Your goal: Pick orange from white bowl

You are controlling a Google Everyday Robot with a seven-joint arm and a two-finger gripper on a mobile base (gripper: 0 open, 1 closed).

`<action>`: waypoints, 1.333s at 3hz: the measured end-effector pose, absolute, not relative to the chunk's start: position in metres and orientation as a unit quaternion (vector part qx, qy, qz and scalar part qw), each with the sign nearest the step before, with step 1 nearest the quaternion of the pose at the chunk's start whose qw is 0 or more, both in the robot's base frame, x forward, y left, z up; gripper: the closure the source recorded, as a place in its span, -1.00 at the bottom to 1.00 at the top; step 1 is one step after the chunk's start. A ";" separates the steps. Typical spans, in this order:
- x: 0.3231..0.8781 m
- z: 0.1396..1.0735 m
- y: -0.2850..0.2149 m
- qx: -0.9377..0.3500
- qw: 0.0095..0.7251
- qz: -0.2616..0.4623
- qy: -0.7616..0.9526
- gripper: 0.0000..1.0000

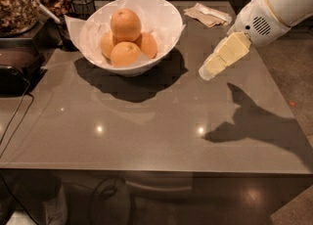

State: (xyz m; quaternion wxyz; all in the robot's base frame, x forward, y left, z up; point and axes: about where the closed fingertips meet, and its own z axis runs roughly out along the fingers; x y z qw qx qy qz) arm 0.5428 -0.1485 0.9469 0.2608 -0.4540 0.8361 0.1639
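Note:
The white bowl point(166, 23) stands at the back left of the grey table, lined with white paper. The orange point(125, 24) sits on top of three slightly smaller oranges in it. My gripper point(209, 70) hangs above the table to the right of the bowl, pointing down and left, apart from the bowl and holding nothing that I can see. Its white arm comes in from the upper right.
A crumpled napkin point(209, 13) lies at the back of the table point(146, 126). A glass jar of brown snacks point(14, 6) and dark appliances stand at the far left, with cables hanging off the left edge.

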 end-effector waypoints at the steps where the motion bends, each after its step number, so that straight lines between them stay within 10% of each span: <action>1: 0.544 0.948 -0.147 -0.455 0.262 0.164 0.835 -1.00; 4: 0.583 0.974 -0.100 -0.470 0.310 0.212 0.799 -1.00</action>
